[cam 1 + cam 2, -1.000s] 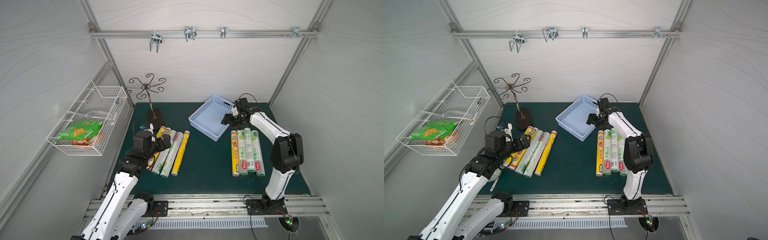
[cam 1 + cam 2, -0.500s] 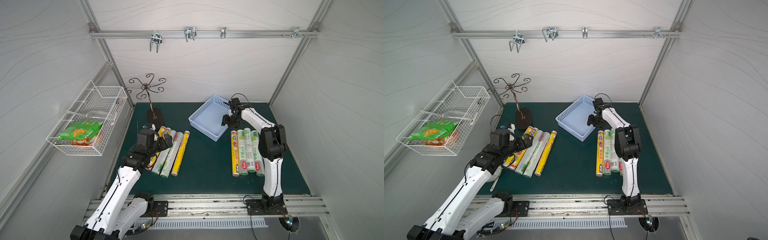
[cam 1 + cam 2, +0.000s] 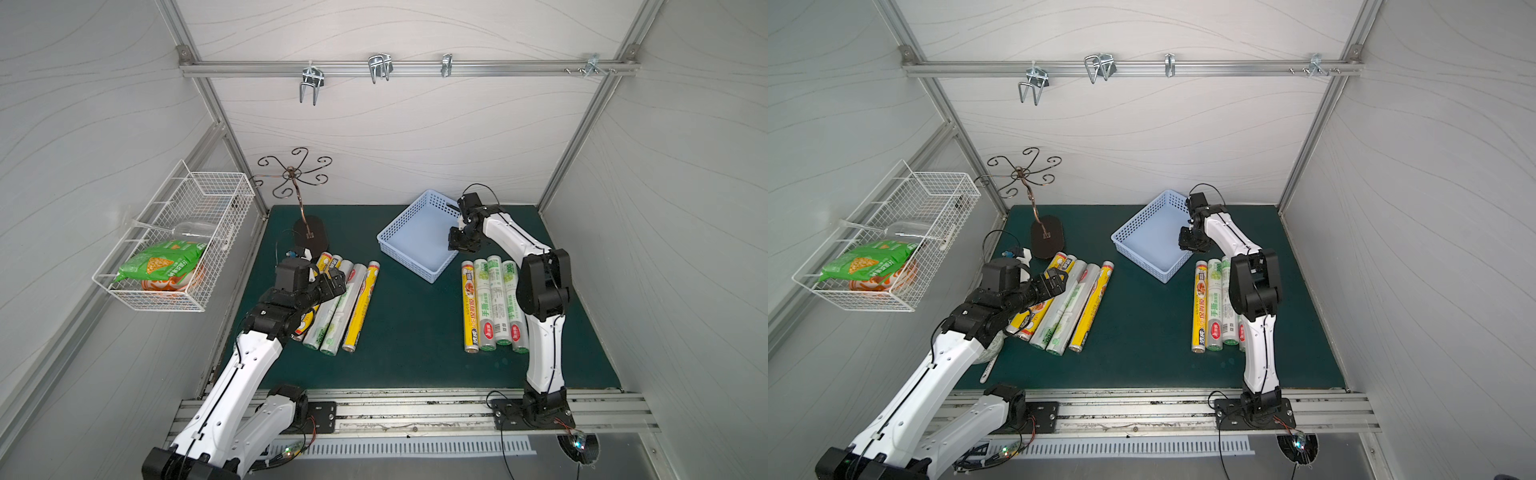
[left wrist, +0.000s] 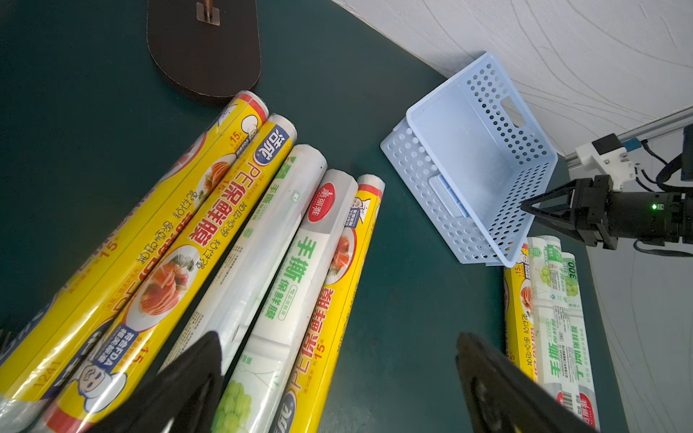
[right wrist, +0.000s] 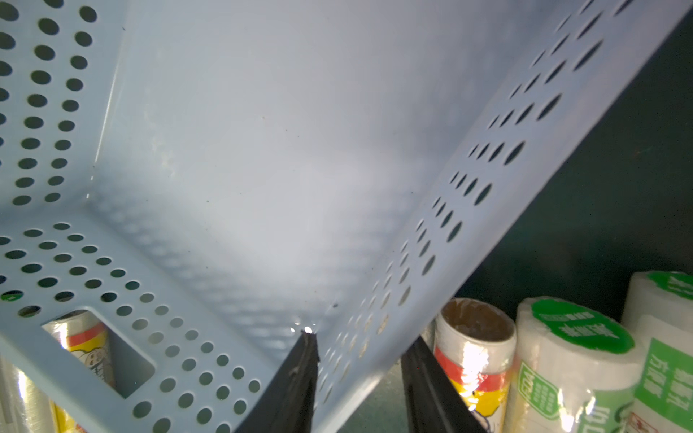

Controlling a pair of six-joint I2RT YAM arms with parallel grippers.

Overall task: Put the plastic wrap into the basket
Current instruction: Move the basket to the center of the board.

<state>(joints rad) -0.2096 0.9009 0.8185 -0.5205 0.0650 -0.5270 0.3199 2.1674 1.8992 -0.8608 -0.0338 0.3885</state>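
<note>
The right arm's elbow has swung inward since a moment ago, while the right claw (image 3: 462, 245) stays at the edge of the blue basket (image 3: 405, 262). From the left: the left claw (image 3: 334, 282) hangs spread wide well above some plastic wrap rolls (image 3: 361, 307) lying side by side on the green worktop (image 3: 415, 332). Further right, the right claw straddles the basket's side wall, one finger inside, one outside. I cannot tell whether it pinches. Four more rolls (image 3: 490, 307) lie just beside the basket.
</note>
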